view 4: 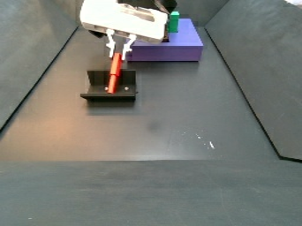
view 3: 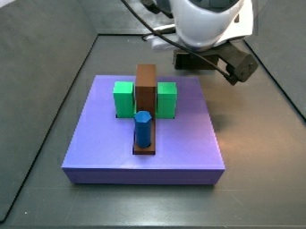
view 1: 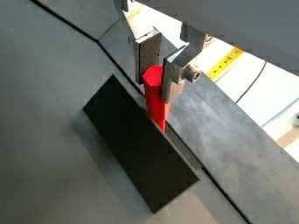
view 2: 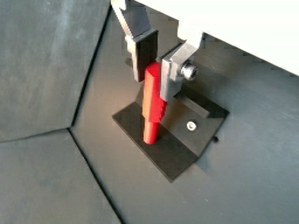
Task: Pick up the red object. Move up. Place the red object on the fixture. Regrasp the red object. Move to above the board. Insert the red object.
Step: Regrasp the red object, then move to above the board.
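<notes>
Over the fixture (view 4: 109,88), near the left side of the worktop (view 4: 177,132) in a side view, the gripper (view 4: 117,55) hangs with its wrist tilted well off straight down. The red object (view 4: 115,71) stands between the jaws, its long axis close to vertical and leaning slightly in that view, its upper end up between the fingers (view 2: 173,72) and its lower end reaching down to the fixture.

In both wrist views the red object (view 1: 155,94) runs lengthwise along the fingers (view 1: 149,54), with most of its length projecting below the fingertips. The jaws appear clenched on its upper part: one dark pad lies against the red object (view 2: 152,103) and the other plate sits just beside it. Whether both pads bear on it cannot be confirmed, so firm contact is a judgement.

The lower tip meets the fixture (view 2: 176,131) near its upright part. Whether it rests on the base plate or hangs just above cannot be told.

The board (view 4: 168,44) lies beyond the fixture, apart from it, and carries the green blocks (view 3: 124,97), brown bar (view 3: 146,98) and blue peg (view 3: 142,128). In the side view that shows the board (view 3: 143,143) in full, the red object is hidden behind the arm.

Judgement: the step in hand is placement on, or regrasp at, the fixture. The coming move turns on the piece's axis staying in line with the jaws.
</notes>
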Available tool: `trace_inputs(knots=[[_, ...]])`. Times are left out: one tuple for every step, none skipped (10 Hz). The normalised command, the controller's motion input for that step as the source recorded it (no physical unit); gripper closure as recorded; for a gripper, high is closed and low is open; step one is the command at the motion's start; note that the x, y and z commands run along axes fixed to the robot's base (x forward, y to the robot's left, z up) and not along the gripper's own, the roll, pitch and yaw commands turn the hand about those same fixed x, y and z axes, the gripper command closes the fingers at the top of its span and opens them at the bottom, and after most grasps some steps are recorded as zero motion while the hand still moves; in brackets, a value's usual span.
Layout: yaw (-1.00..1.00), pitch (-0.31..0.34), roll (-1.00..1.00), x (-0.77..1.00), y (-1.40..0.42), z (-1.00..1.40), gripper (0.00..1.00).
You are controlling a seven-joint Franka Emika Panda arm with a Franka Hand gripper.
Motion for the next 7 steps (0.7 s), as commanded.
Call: trace_inputs(knots=[[0.00,0.000,0.00,0.00,0.00,0.00,1.00],[0.00,0.000,0.00,0.00,0.00,0.00,1.00],[0.00,0.000,0.00,0.00,0.00,0.00,1.00],[0.00,0.000,0.00,0.00,0.00,0.00,1.00],[0.00,0.000,0.00,0.00,0.00,1.40,1.00],[0.03,0.012,0.01,-0.01,0.02,1.40,1.00],[0.00,-0.030,-0.08,-0.05,0.03,1.40,1.00]])
